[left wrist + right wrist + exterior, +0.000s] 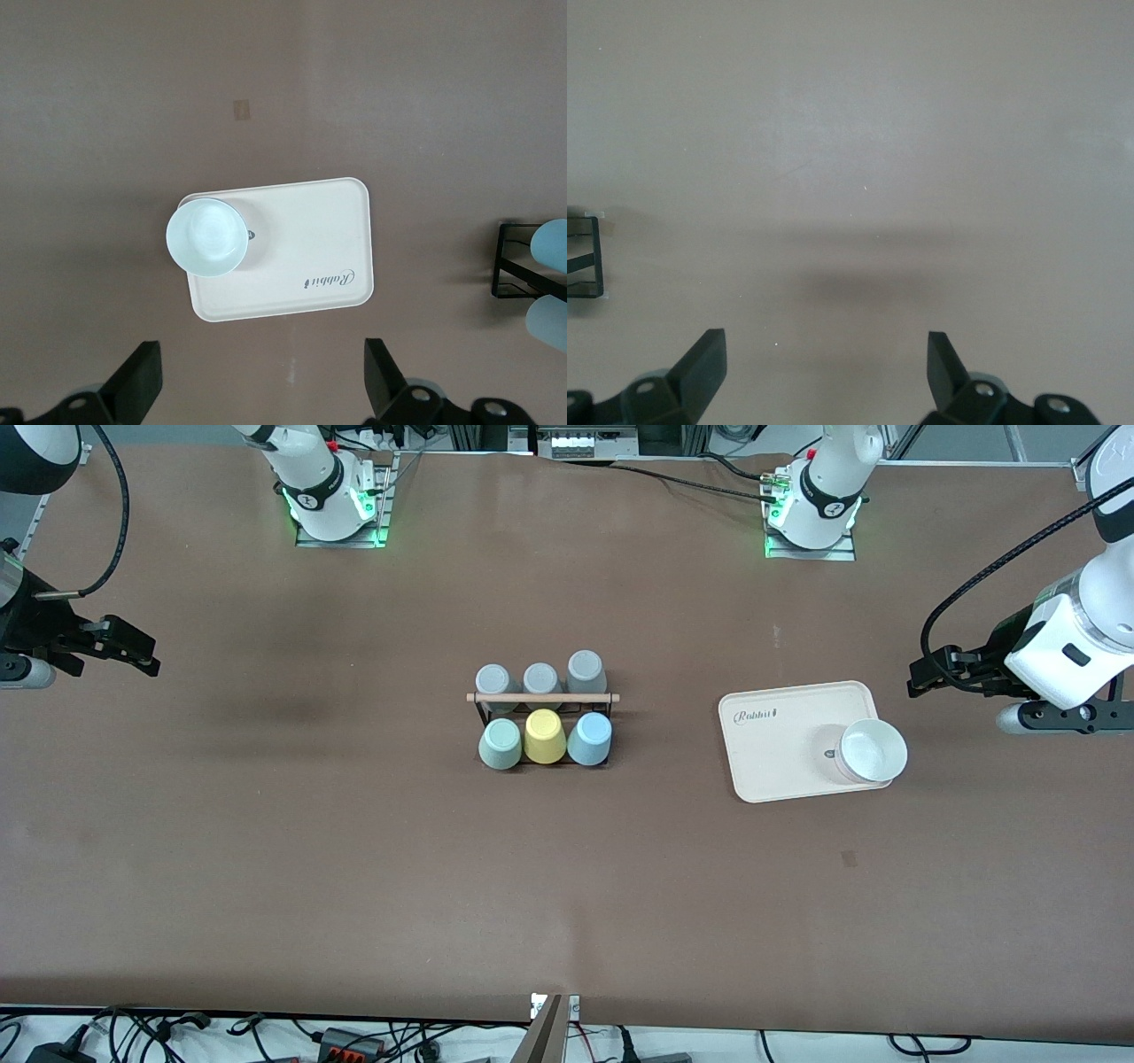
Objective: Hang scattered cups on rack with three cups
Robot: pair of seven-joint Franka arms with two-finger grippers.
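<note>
Nearest the camera, a sage green cup (500, 744), a yellow cup (544, 736) and a light blue cup (590, 740) sit inverted on the rack (542, 698) at mid-table, between the spread, empty left gripper (930, 677) and right gripper (133, 651), both well apart from it.

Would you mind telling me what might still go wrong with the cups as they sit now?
The small black wire rack holds six close-packed cups; nudging the light blue tumbler or pale sage green tumbler could dislodge its neighbours. The wide white bowl overhangs the cream rectangular tray's edge, so a passing arm might tip it.
</note>
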